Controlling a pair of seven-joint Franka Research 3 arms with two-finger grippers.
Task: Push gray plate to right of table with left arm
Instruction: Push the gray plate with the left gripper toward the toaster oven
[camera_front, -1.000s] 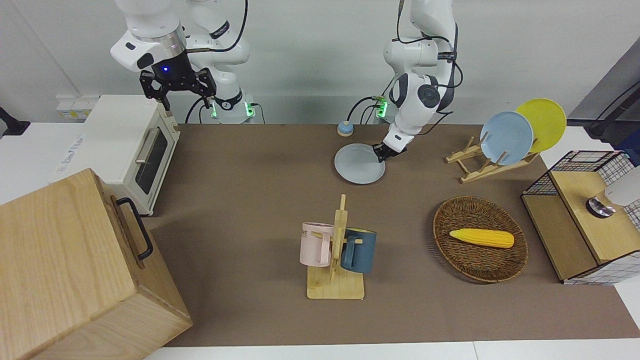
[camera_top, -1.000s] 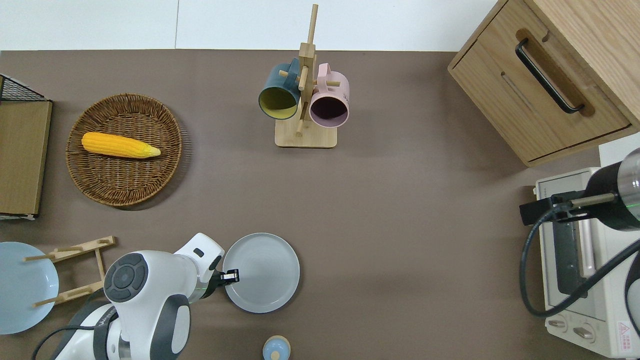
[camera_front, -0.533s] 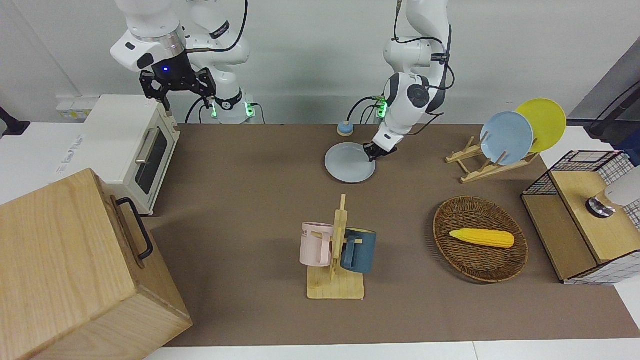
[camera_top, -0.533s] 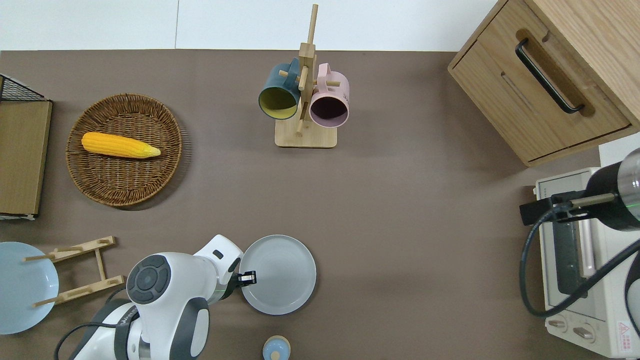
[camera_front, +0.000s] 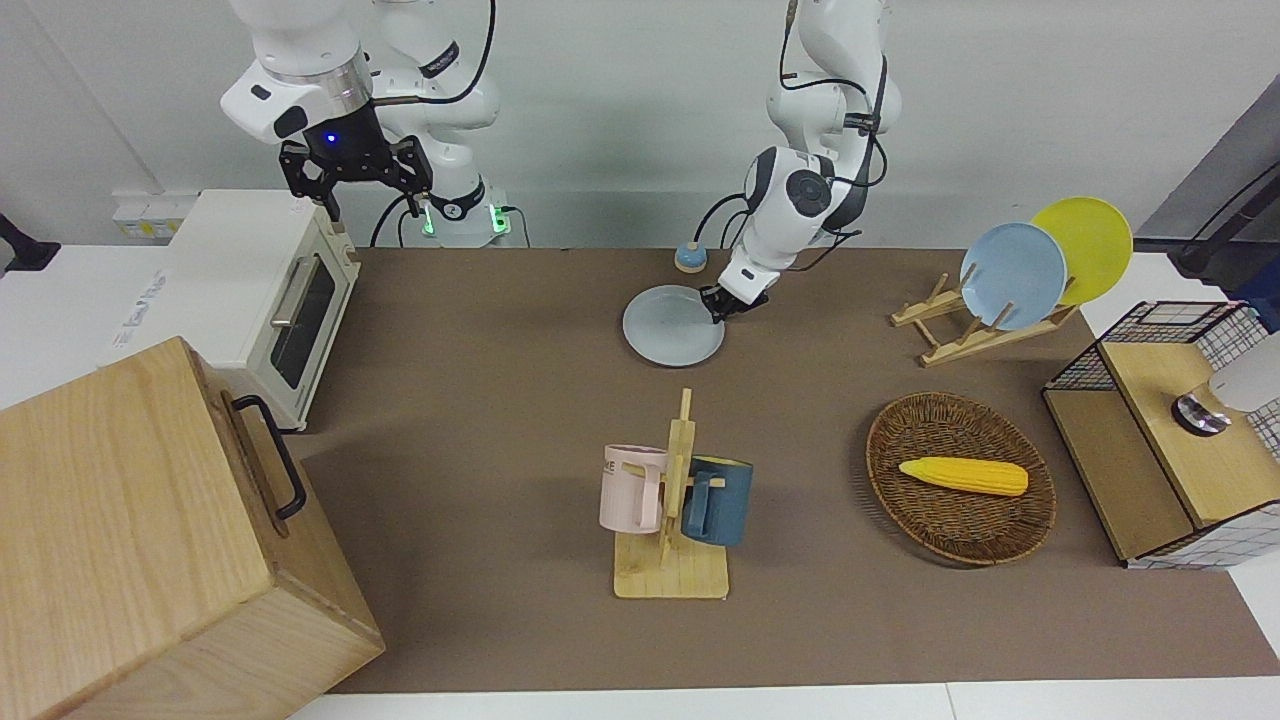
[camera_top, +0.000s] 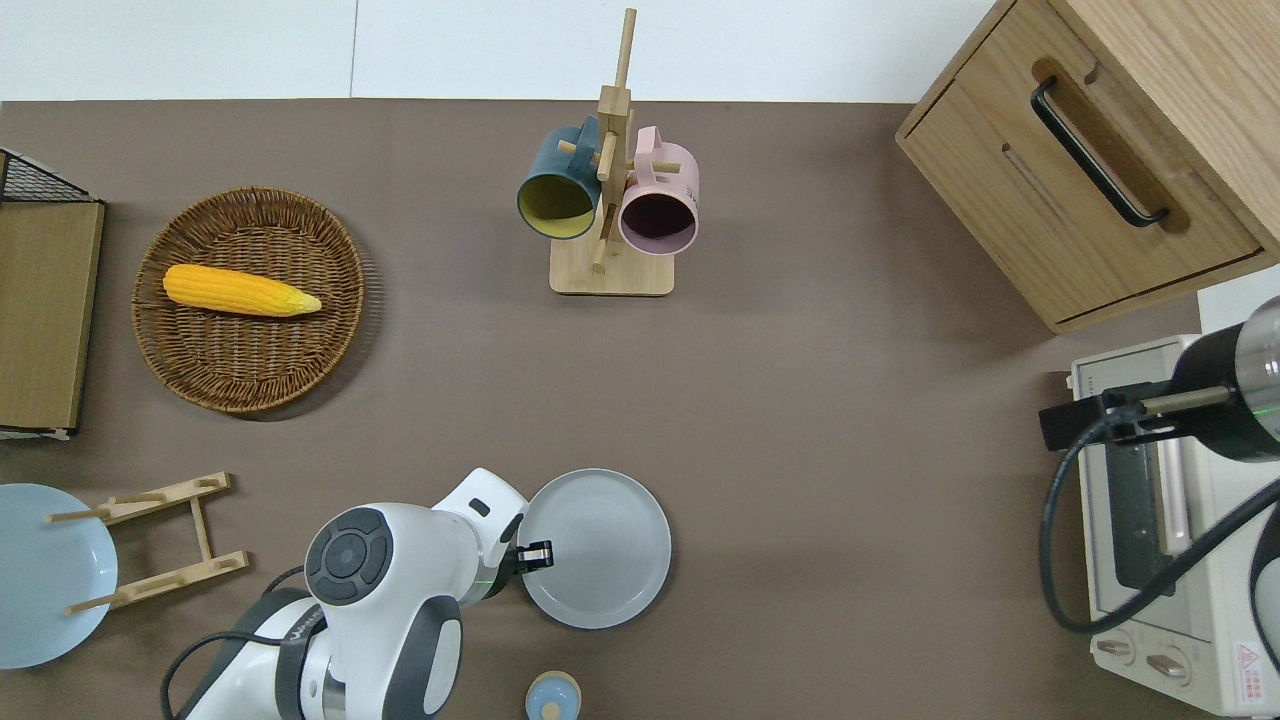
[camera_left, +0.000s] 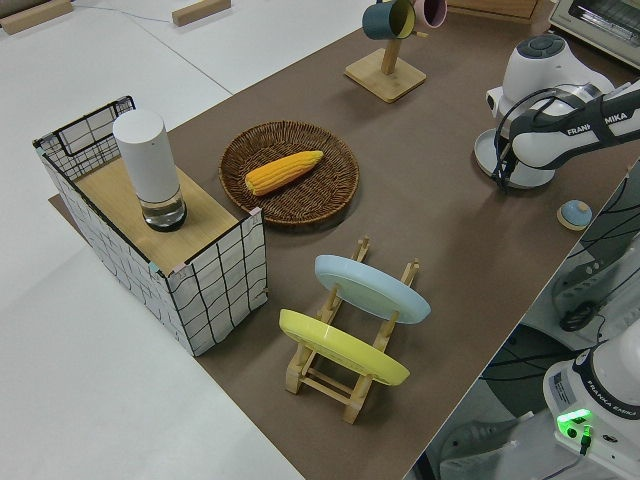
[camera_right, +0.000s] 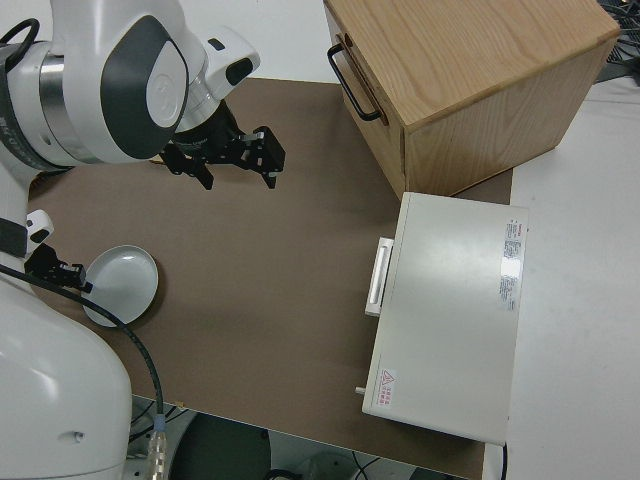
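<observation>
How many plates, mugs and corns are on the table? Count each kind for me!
Plates: 3, the gray plate, a sky-blue plate and a yellow plate
Mugs: 2, a pink mug and a dark blue mug
Corn cobs: 1
Total: 6

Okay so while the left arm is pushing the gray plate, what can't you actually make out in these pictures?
- Gray plate in the left side view: mostly hidden by the left arm.
- Sky-blue plate in the overhead view: cut off by the picture's edge.
- Toaster oven in the overhead view: partly covered by the parked right arm and cropped.
</observation>
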